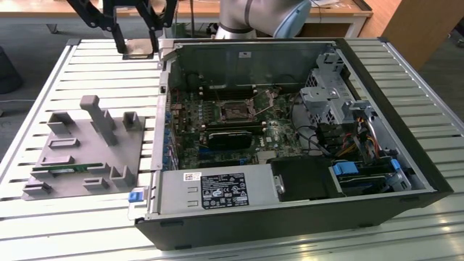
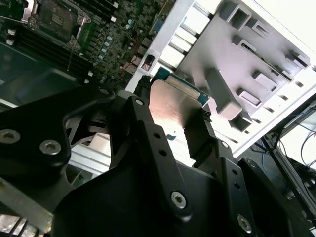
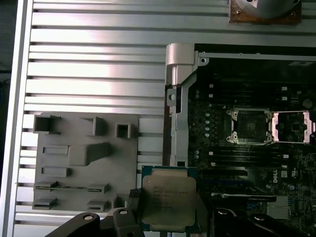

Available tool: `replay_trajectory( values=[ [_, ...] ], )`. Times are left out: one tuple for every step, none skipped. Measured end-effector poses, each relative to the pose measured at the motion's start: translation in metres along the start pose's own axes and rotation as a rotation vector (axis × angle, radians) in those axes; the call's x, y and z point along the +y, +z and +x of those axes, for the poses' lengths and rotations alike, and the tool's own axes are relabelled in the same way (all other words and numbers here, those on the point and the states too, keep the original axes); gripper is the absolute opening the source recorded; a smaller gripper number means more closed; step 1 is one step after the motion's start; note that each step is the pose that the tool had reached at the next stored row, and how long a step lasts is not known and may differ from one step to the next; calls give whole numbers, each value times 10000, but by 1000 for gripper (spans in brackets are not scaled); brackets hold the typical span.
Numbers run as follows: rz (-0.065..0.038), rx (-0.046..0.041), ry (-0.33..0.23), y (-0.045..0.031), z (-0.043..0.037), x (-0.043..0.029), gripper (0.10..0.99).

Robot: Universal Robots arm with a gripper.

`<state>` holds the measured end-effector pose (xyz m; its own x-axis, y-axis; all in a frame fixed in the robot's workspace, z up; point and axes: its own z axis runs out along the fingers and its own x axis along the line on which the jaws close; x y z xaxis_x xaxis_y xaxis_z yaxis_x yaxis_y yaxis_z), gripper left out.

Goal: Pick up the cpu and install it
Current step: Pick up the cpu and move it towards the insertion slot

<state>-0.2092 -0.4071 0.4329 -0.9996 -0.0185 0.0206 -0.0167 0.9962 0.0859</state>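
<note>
Fingers [image 2: 148, 128] gripped the cpu [image 2: 173, 106] flat between their tips; I saw it above the slatted surface [image 1: 101, 70], by the far corner of the computer case [image 1: 290, 228], exterior view's left.

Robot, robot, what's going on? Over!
Copy: gripper shut on cpu. It's in the air beside case. Open socket empty, nothing on it.

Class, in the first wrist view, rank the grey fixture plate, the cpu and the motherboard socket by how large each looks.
1. grey fixture plate
2. cpu
3. motherboard socket
The cpu is much nearer the camera, so its lead over the socket is unsure.
</note>
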Motion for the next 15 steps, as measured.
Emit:
replay_trajectory(
  values=[
    [0,-1,0,1,-15,0,529],
    [-1,-1,0,2,-29,-1,529],
    [0,0,0,3,-44,-1,529],
    [-1,0,0,4,-58,-1,529],
    [-1,-1,-1,6,-71,-1,529],
    [-1,-1,0,7,-84,-2,529],
    [0,-1,0,7,-97,-2,529],
    [0,0,0,8,-110,-2,529],
    [-1,-1,0,9,-123,-2,529],
    [0,-1,0,10,-136,-3,529],
    [0,0,0,11,-150,-3,529],
    [-1,-1,0,11,-165,-2,529],
    [-1,-1,0,12,-181,-1,529],
    [0,0,0,12,-195,-1,529],
    [0,-1,0,13,-206,-1,529]
  ],
)
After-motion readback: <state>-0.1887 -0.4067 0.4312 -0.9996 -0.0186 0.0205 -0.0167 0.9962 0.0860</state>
